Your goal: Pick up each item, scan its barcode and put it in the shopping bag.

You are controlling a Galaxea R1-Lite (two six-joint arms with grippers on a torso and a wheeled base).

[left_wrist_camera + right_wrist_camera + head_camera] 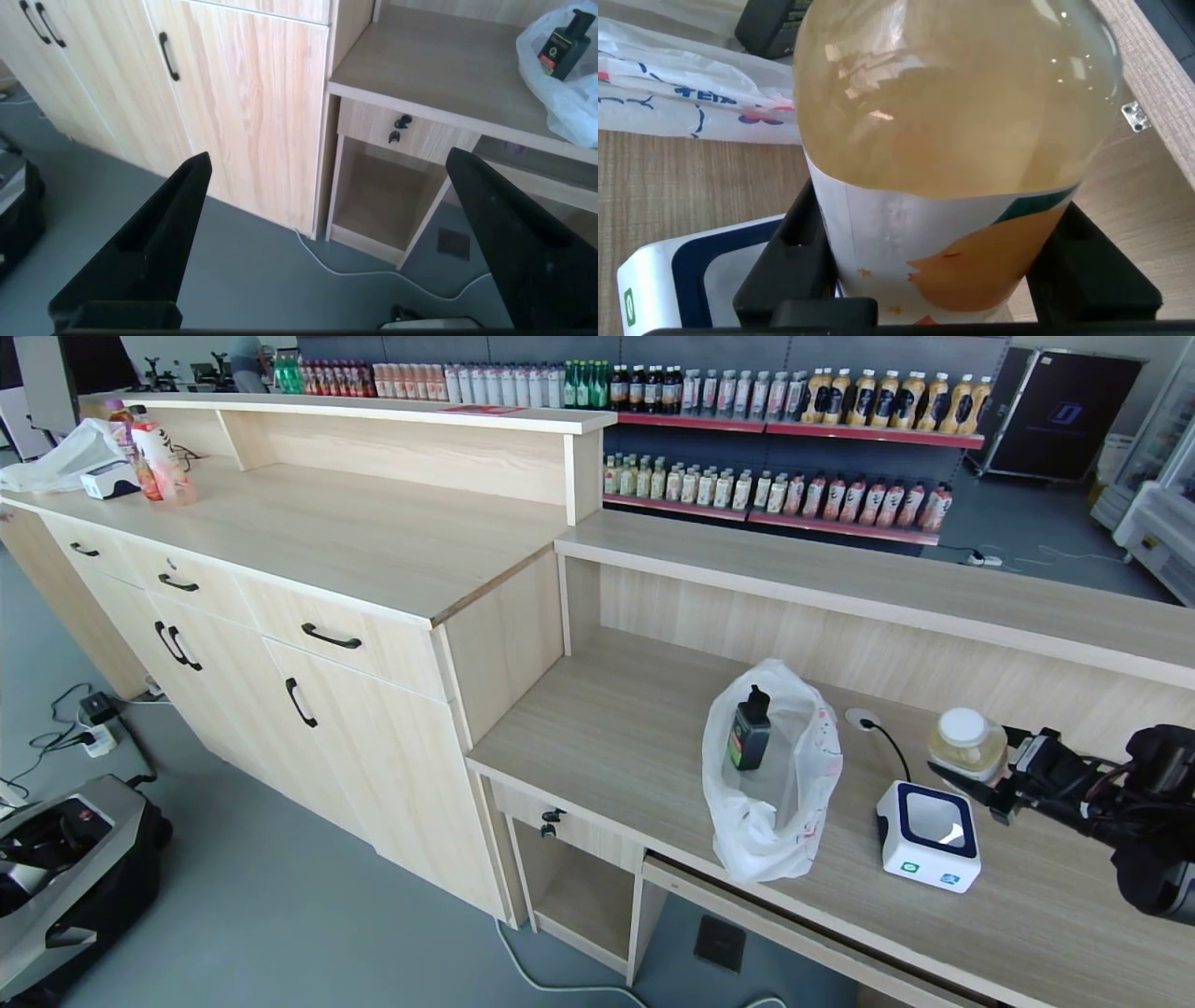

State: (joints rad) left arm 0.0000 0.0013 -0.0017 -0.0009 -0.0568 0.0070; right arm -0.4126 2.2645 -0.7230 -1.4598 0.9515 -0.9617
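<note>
My right gripper [963, 761] is shut on a bottle of pale yellow drink [966, 742] with a white cap, held upright just behind the white and blue barcode scanner [929, 835] on the low desk. In the right wrist view the bottle [952, 140] stands between the black fingers [789, 257], over the scanner [682, 280]. To the scanner's left stands the open white shopping bag [775, 775] with a dark bottle [750, 733] inside. My left gripper [329, 159] hangs open over the floor, off the desk's front left, and holds nothing.
A cable runs from the scanner to a grommet hole [864, 717] by the desk's back wall [840, 644]. A taller counter [327, 532] with drawers rises on the left, carrying bottles [159, 457] at its far end. Drink shelves [775, 485] stand behind.
</note>
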